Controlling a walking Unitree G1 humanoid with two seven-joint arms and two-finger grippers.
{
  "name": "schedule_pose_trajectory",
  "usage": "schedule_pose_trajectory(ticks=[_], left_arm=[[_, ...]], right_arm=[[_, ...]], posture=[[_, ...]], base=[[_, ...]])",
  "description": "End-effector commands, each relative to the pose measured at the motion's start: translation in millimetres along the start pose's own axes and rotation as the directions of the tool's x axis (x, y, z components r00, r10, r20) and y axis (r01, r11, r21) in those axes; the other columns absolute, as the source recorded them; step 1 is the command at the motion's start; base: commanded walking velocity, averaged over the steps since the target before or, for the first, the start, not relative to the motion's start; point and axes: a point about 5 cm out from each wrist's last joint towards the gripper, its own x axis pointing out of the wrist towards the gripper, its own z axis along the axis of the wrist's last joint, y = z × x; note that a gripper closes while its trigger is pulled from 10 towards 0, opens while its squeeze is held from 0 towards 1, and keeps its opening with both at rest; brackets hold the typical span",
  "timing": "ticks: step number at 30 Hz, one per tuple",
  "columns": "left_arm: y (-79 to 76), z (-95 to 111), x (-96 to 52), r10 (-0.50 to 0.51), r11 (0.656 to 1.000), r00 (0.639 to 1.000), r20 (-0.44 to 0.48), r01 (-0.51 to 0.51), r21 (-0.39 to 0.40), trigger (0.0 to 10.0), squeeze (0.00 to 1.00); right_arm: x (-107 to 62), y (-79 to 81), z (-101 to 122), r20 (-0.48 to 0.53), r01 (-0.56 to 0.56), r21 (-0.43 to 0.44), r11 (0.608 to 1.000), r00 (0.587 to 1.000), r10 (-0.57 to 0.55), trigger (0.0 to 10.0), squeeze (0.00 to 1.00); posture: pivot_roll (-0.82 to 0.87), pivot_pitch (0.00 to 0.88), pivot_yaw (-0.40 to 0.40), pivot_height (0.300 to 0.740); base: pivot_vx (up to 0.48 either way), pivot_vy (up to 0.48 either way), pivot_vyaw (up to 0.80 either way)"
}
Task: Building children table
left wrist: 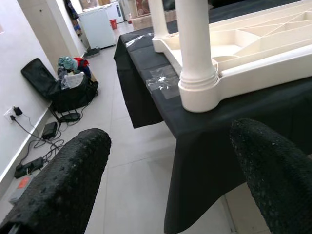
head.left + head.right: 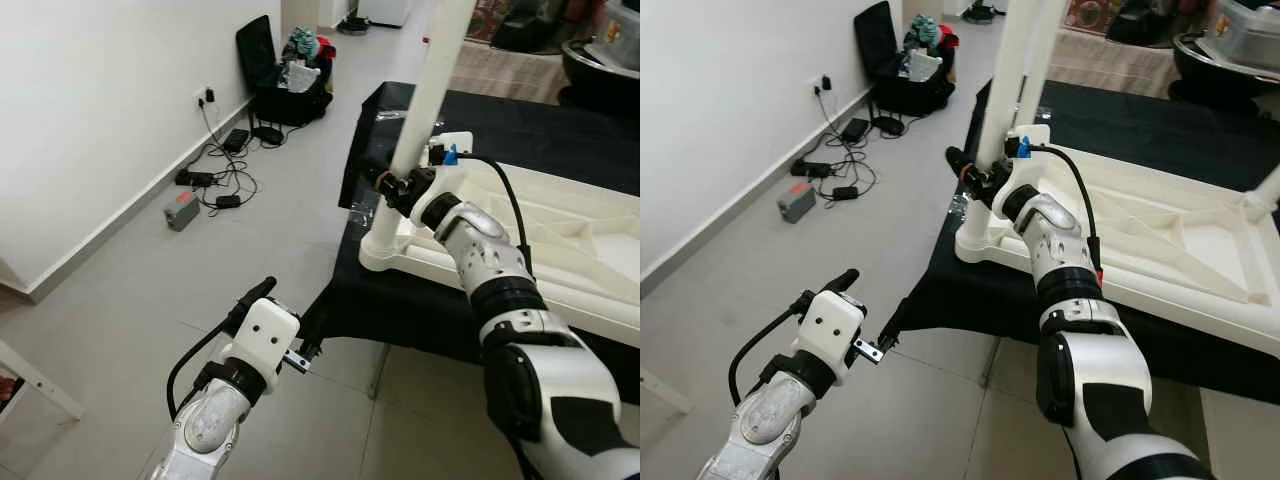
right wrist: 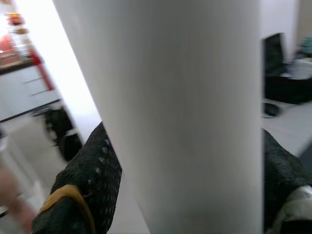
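The white children table top lies upside down on a black-clothed table. A white table leg stands upright in its near-left corner socket. My right gripper is shut on this leg well above the socket; in the right wrist view a black finger lies on each side of the leg. A second leg stands at a farther corner. My left gripper is open and holds nothing, high over the floor in front of the cloth's edge, apart from the leg.
An open black suitcase with clothes stands by the wall at the back left. Cables and a power strip lie on the floor along the wall. A white furniture piece juts in at the lower left. Grey tiled floor lies between.
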Motion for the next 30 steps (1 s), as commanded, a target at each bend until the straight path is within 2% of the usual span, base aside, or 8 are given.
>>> schedule_pose_trajectory(ticks=[1, 9, 10, 12, 23, 27, 29, 30], left_arm=[[-2.2, -3, -0.2, -0.017, 1.0, 1.0, -0.014, 0.017, 0.009, 10.0, 0.0], [-2.3, -2, -0.7, -0.017, 1.0, 1.0, -0.015, 0.017, 0.008, 10.0, 0.0], [-2.6, -2, -0.8, -0.018, 1.0, 1.0, -0.015, 0.018, 0.008, 10.0, 0.0], [-2.7, -2, -1.0, -0.018, 1.0, 1.0, -0.015, 0.018, 0.007, 10.0, 0.0], [-3.8, -3, -1.9, -0.021, 1.0, 1.0, -0.016, 0.021, 0.007, 10.0, 0.0], [-3.9, -3, -2.1, -0.022, 1.0, 1.0, -0.016, 0.022, 0.007, 10.0, 0.0], [-3.9, -3, -1.9, -0.027, 1.0, 1.0, -0.015, 0.027, 0.007, 10.0, 0.0], [-3.9, -3, -1.9, -0.027, 1.0, 1.0, -0.015, 0.027, 0.007, 10.0, 0.0]], right_arm=[[8.5, 12.7, -5, -0.043, -0.106, 0.012, 0.994, 0.993, 0.106, 10.0, 0.0], [9.8, 28.7, -24, -0.165, -0.309, 0.022, 0.951, 0.937, 0.308, 10.0, 0.0], [10.9, 29.2, -25, -0.167, -0.299, 0.017, 0.954, 0.94, 0.297, 1.6, 0.0], [11.6, 29.1, -26, -0.173, -0.292, 0.005, 0.956, 0.942, 0.288, 0.0, 0.0], [16.6, 10.4, -24, -0.122, 0.125, -0.152, 0.98, 0.982, -0.144, 0.0, 0.0], [10.2, -5.0, -24, -0.096, 0.389, -0.179, 0.904, 0.907, -0.409, 0.0, 0.0], [-7.6, -24.0, -29, -0.073, 0.672, -0.158, 0.724, 0.723, -0.687, 0.0, 0.0], [-7.6, -24.0, -29, -0.073, 0.672, -0.158, 0.724, 0.723, -0.687, 0.0, 0.0]], posture=[[0.13, 0.115, -0.082, 0.74], [0.13, 0.115, -0.078, 0.74], [0.13, 0.113, -0.079, 0.74], [0.13, 0.113, -0.079, 0.74], [0.13, 0.098, -0.08, 0.74], [0.13, 0.097, -0.077, 0.74], [0.12, 0.094, -0.072, 0.74], [0.12, 0.094, -0.072, 0.74]], base=[[0.0, 0.0, 0.0], [0.0, 0.0, 0.0], [0.0, 0.0, 0.0], [0.0, 0.0, 0.0], [0.0, 0.0, 0.0], [0.0, 0.0, 0.0], [0.0, 0.0, 0.0], [0.0, 0.0, 0.0]])
